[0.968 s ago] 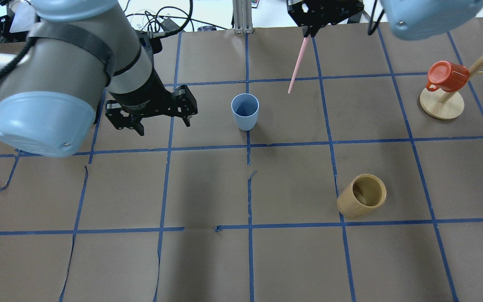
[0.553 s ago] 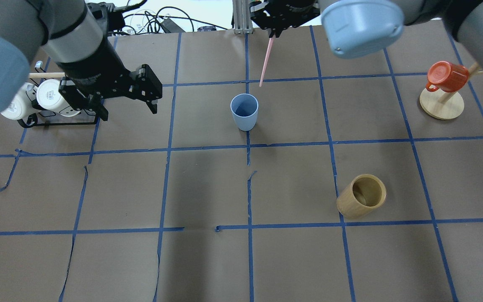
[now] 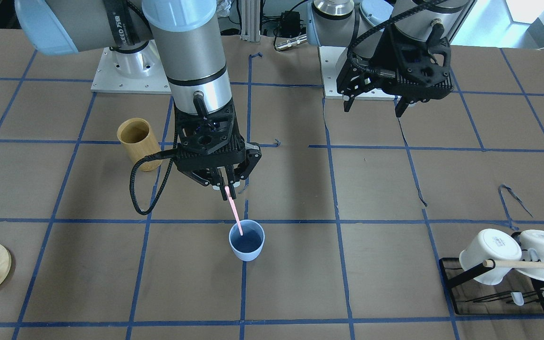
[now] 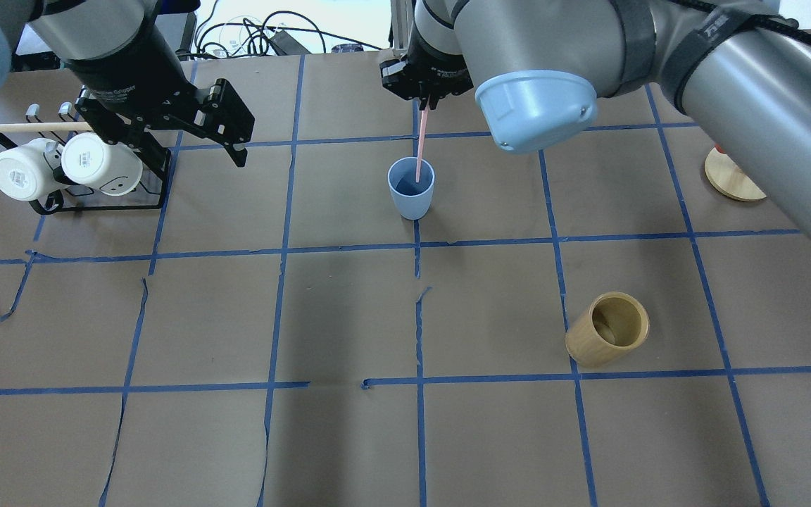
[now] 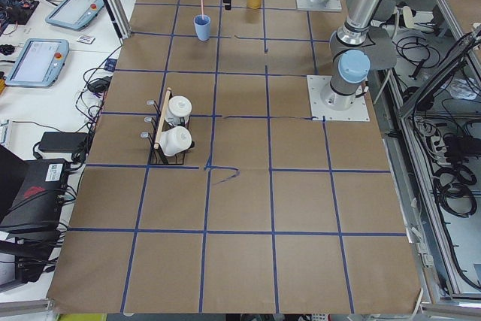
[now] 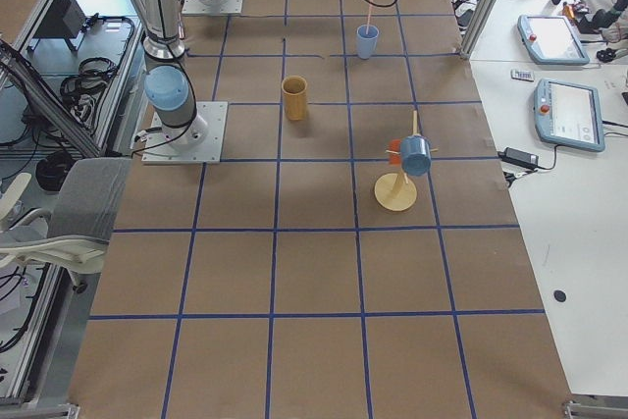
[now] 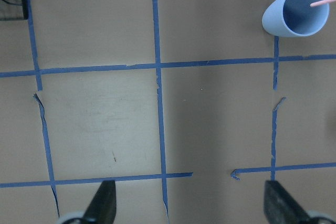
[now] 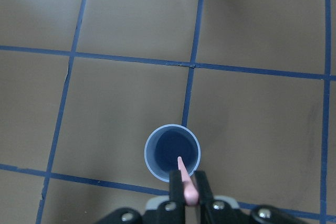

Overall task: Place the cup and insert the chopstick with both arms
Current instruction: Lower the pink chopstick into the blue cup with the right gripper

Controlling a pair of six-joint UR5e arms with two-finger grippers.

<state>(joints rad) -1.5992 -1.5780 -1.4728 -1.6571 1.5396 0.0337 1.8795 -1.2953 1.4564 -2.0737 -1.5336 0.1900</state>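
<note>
The pale-blue cup [image 4: 411,189] stands upright on the table near the middle, also in the front view [image 3: 246,243]. My right gripper [image 3: 225,188] is shut on the top of the pink chopstick [image 3: 234,213], which hangs nearly upright. Its lower tip sits at the cup's mouth, just inside the rim, as the right wrist view shows over the cup [image 8: 172,151]. The chopstick [image 4: 420,148] hangs from the right gripper [image 4: 425,105]. My left gripper [image 4: 198,151] is open and empty, high and well left of the cup, and it also shows in the front view [image 3: 373,109].
A tan bamboo cylinder [image 4: 610,329] stands at the near right. A black rack [image 4: 96,204] with two white mugs and a wooden rod [image 4: 32,127] sits under the left arm. A wooden mug tree base [image 4: 729,179] is at the far right.
The right gripper carried the chopstick left and toward the cup, so its tip is now at the cup's mouth. The left gripper drew back, left and away from the cup, staying open.
</note>
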